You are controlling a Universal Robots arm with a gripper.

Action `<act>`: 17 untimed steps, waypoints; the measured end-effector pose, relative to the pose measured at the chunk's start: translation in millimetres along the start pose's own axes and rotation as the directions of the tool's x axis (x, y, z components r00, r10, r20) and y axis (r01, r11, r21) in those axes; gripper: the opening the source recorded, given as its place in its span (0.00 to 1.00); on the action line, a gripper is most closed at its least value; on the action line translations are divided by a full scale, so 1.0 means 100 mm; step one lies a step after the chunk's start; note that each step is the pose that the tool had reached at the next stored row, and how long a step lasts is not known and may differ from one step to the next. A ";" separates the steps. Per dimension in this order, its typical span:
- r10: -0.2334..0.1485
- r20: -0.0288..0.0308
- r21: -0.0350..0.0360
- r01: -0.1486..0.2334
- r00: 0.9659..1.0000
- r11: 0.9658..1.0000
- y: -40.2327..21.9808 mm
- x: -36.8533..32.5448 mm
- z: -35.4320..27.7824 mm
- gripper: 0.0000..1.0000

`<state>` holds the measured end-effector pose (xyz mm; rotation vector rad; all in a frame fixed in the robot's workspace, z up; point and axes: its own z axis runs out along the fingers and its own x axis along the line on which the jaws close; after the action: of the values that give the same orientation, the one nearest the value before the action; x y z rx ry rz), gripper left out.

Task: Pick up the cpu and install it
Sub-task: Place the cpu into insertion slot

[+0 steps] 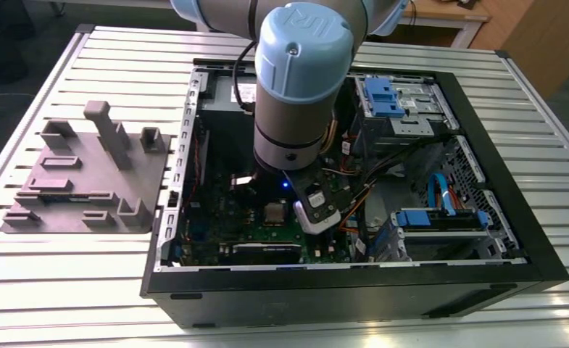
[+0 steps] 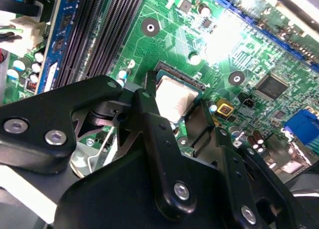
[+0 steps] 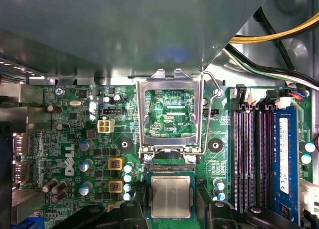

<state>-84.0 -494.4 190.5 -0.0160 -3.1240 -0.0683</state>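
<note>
Your gripper is closed on the cpu, its fingers against the cpu's two sides. The cpu lies in the motherboard socket inside the computer case, at the centre of the exterior view. The socket frame stands flipped open just beside it.

Small square cpu: silver-grey metal lid, brushed satin finish, dull sheen.
Hinged socket frame: bare bright metal, polished, throws glare.
Green motherboard: glossy lacquered board, hot reflections in the second wrist view.
Black tool: matt, smooth links, shiny metal screw heads.
Robot arm: smooth light-blue plastic-looking cap, satin grey tube below it.
Black computer case: matt paint outside, bare grey sheet metal inside.
Ribbed bench: satin metal slats.
Grey fixture block: matt, plastic-looking.
</note>
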 end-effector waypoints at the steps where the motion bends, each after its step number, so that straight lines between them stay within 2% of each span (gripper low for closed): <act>1: 0.000 0.000 0.000 0.000 1.000 1.000 0.000 0.000 0.000 0.47; 5: 0.000 0.000 0.000 0.000 1.000 1.000 0.000 0.000 0.001 0.48; 6: 0.000 0.000 0.000 0.000 1.000 1.000 0.000 0.000 0.002 0.55; 15: 0.000 0.000 0.000 0.000 1.000 1.000 0.000 0.000 0.005 0.55; 16: 0.000 0.000 0.000 0.000 1.000 1.000 0.000 0.000 0.005 0.53; 17: 0.000 0.000 0.000 0.000 1.000 1.000 0.000 0.000 0.004 0.46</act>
<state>-84.0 -494.5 190.1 -0.0161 -3.1238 -0.0678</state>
